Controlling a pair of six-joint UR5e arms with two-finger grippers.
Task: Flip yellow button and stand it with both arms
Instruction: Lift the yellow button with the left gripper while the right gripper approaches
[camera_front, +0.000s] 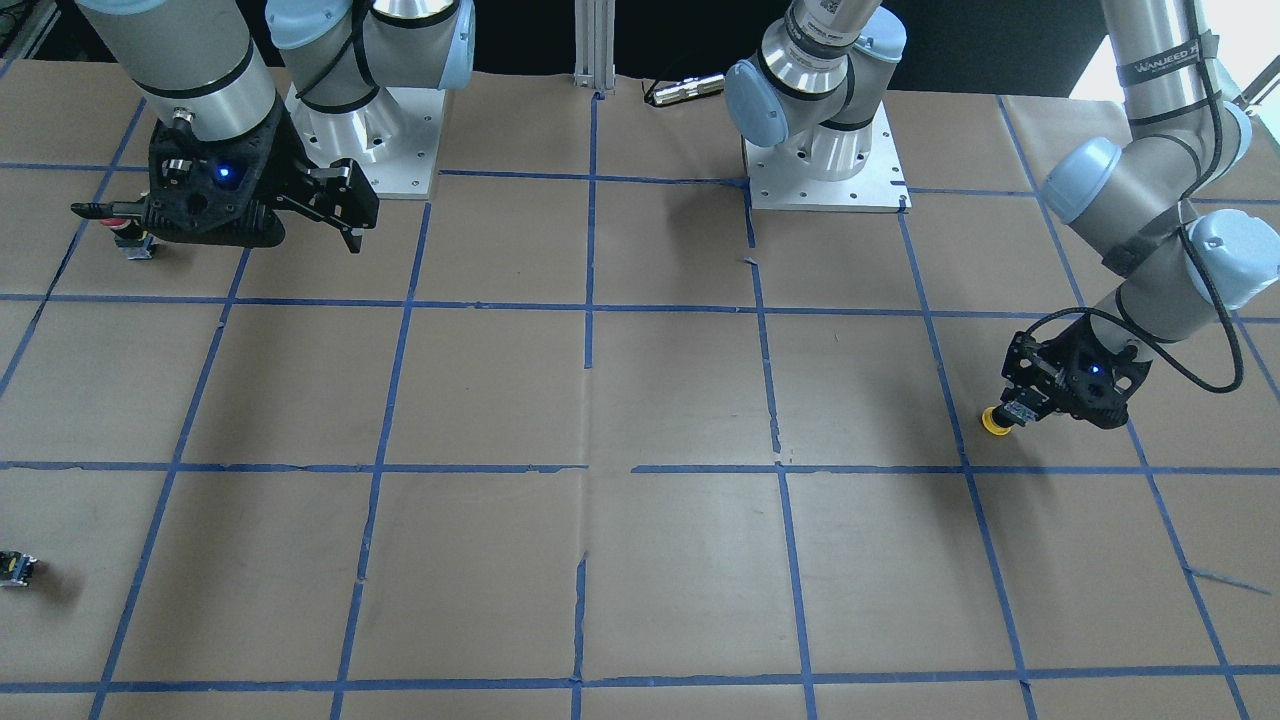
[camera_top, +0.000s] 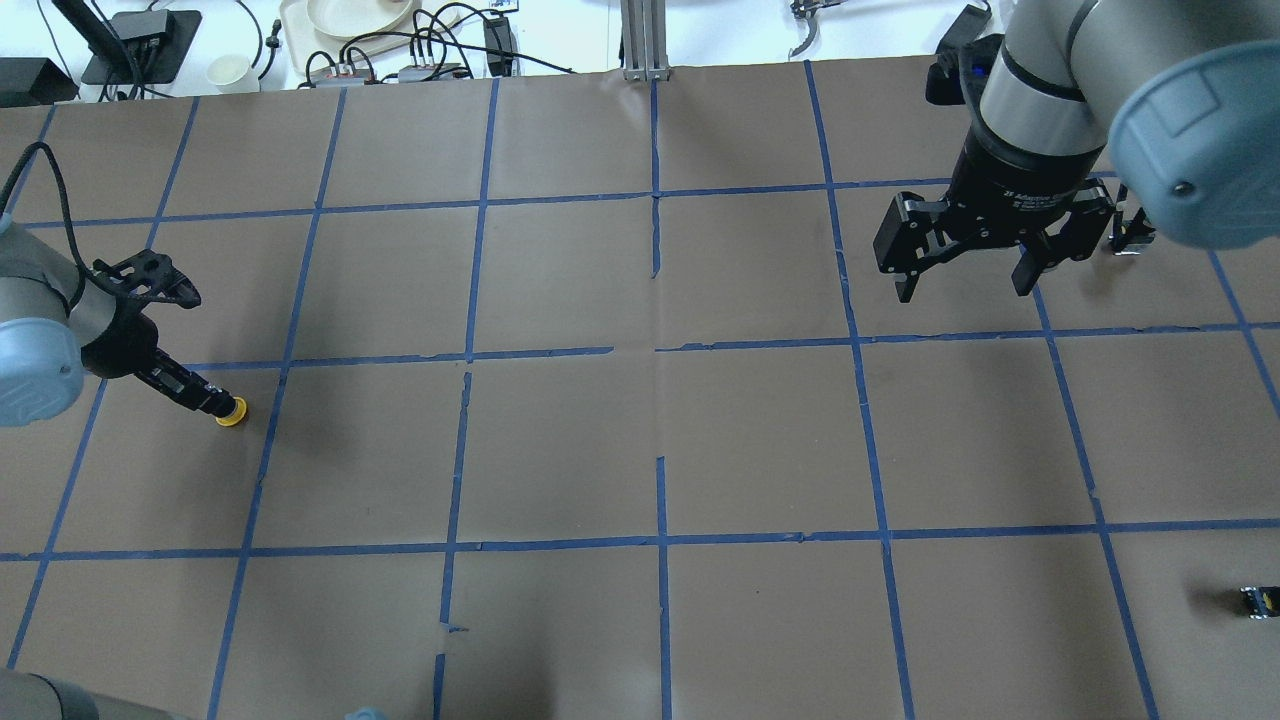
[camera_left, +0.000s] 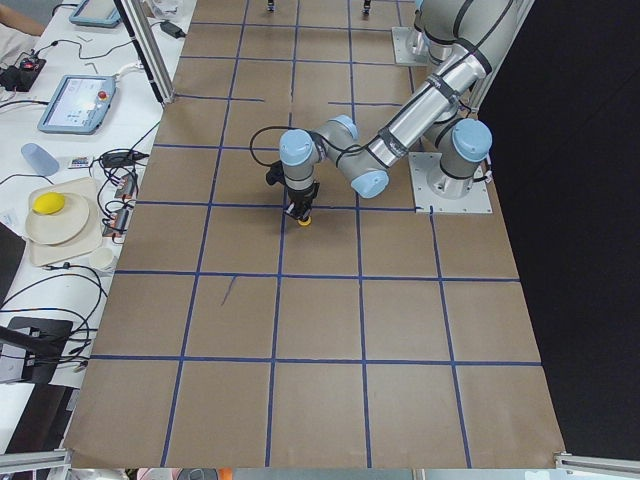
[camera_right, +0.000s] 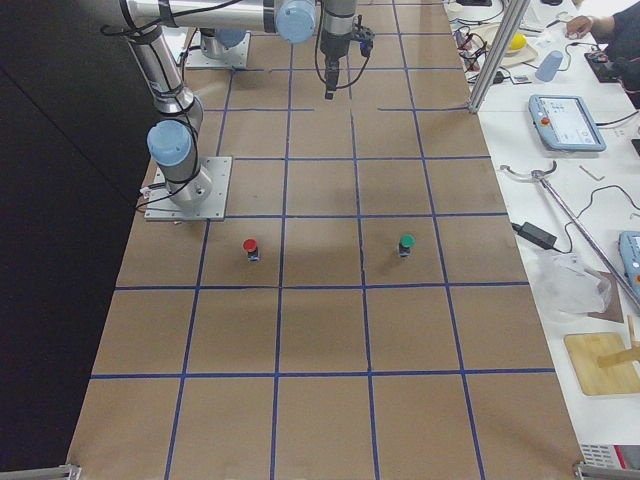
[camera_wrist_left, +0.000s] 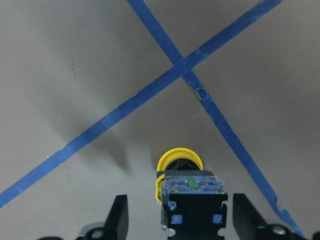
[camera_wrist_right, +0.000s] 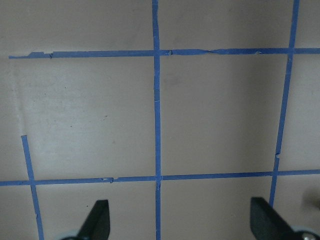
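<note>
The yellow button (camera_wrist_left: 181, 186) stands upside down on the brown paper, its yellow cap (camera_top: 231, 413) on the table and its grey-black base towards my left wrist camera. My left gripper (camera_top: 213, 402) points straight down onto it. Its jaws stand on either side of the base with gaps showing, and they are closing. The button also shows at this gripper's tip in the front view (camera_front: 995, 422) and the left side view (camera_left: 305, 220). My right gripper (camera_top: 963, 292) is wide open and empty, held above the table far from the button; it also shows in the front view (camera_front: 215, 228).
A red-capped button (camera_right: 250, 247) stands near the right arm's base, partly hidden behind my right gripper in the front view (camera_front: 128, 240). A small dark button with a green cap (camera_right: 405, 243) stands further out, well in from the table's end (camera_top: 1260, 600). Blue tape lines grid the paper.
</note>
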